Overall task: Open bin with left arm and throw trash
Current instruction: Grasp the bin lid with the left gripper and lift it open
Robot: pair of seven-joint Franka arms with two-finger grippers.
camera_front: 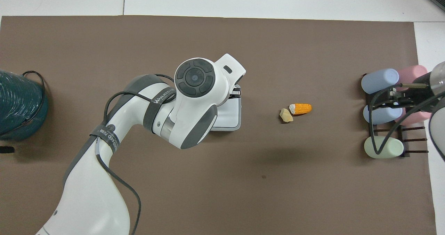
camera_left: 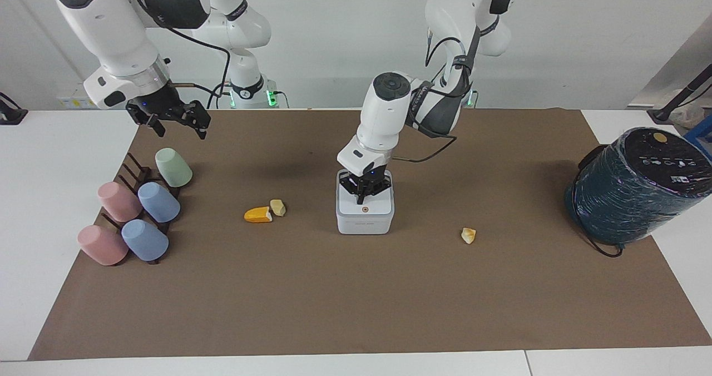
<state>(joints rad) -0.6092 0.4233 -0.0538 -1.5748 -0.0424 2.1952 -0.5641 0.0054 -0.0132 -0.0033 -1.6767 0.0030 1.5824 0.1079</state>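
Presently, findings are recorded as follows.
Bin: the white bin [camera_left: 365, 212] is found on the brown mat [camera_left: 356, 292] at mid-table, lid flat and closed, the round button facing away from the robots.
Left tool: the left tool [camera_left: 362, 200] is held over the lid, fingertips brought together and pointing down just above the button; contact cannot be confirmed.
Right tool: the right tool [camera_left: 177, 127] is kept waiting with fingers spread apart, nothing held, over the mat near the cup rack [camera_left: 136, 171] at the right arm's end.
Trash: an orange wedge [camera_left: 257, 214] and a pale chunk [camera_left: 277, 207] are seen touching, beside the bin toward the right arm's end; a second pale chunk [camera_left: 468, 235] lies apart toward the left arm's end.
Cups: five pastel cups are noted on the rack, among them a green cup [camera_left: 173, 167].
Other: a dark teal wrapped cylinder [camera_left: 634, 187] is noted at the left arm's end of the table [camera_left: 50, 159].
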